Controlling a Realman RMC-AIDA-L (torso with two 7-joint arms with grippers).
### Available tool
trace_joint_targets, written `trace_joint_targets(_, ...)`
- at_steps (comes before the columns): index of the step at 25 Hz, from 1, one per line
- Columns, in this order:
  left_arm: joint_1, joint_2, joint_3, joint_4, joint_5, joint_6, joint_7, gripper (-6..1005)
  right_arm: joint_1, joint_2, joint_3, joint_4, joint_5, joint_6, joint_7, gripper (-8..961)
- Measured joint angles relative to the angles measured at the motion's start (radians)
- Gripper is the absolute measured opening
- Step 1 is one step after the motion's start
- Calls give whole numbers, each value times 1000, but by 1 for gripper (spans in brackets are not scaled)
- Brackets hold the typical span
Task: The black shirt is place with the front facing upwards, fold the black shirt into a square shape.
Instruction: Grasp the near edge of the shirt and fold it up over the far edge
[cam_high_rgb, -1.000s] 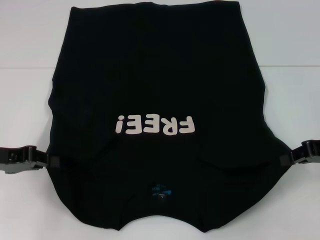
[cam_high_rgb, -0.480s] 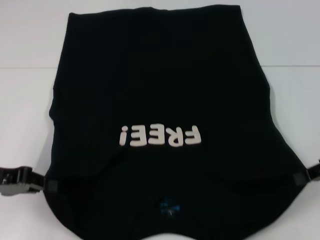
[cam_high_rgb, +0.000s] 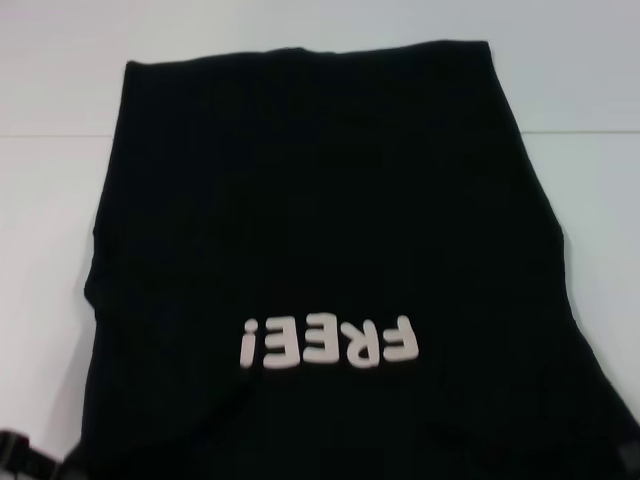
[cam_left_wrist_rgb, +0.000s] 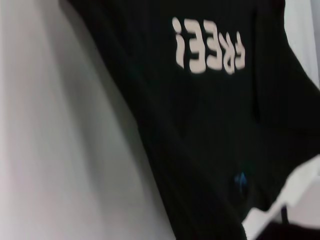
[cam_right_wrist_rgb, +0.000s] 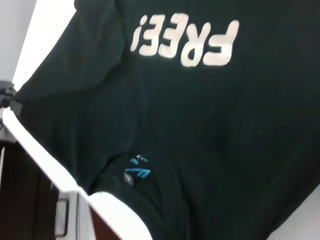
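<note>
the left tool (cam_high_rgb: 25, 458) shows only as a dark sliver at the near left corner of the head view, right against the shirt's near left edge; whether it is parted or pinching cloth cannot be told. inward from it the black shirt (cam_high_rgb: 320, 230) spreads front up over the white tabletop (cam_high_rgb: 45, 200), its cream "free!" lettering (cam_high_rgb: 328, 343) reading upside down between the two tools. the blue neck label (cam_right_wrist_rgb: 137, 173) sits nearer than the lettering, close to the tabletop's near edge. the right tool (cam_high_rgb: 628, 455) is just a grey patch at the shirt's near right edge; its opening cannot be told either.
</note>
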Motion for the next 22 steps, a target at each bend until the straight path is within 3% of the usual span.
trace_joint_targets(6,-15,-10,30,-8,21,29,27,28,-18,12,-5,25,-7,-10,-41,34)
trace_joint_targets(10,-38,-12,-11,-28,-8,14,46,28,-9,9,46,70,4,25,-56,34)
trace_joint_targets(17,-79,-4,-259,-31,-143,-119,16,29,9,-29,273,177,139,157,-40,33)
trace_joint_targets(19,-85,-5,-337,-36,-199,-204,4,29,10,-34,316,201,217,213,-43,33)
trace_joint_targets(22,-85,-11,-374,-60,-273,-340,5,29,11,-29,341,238,350,325,-66,33)
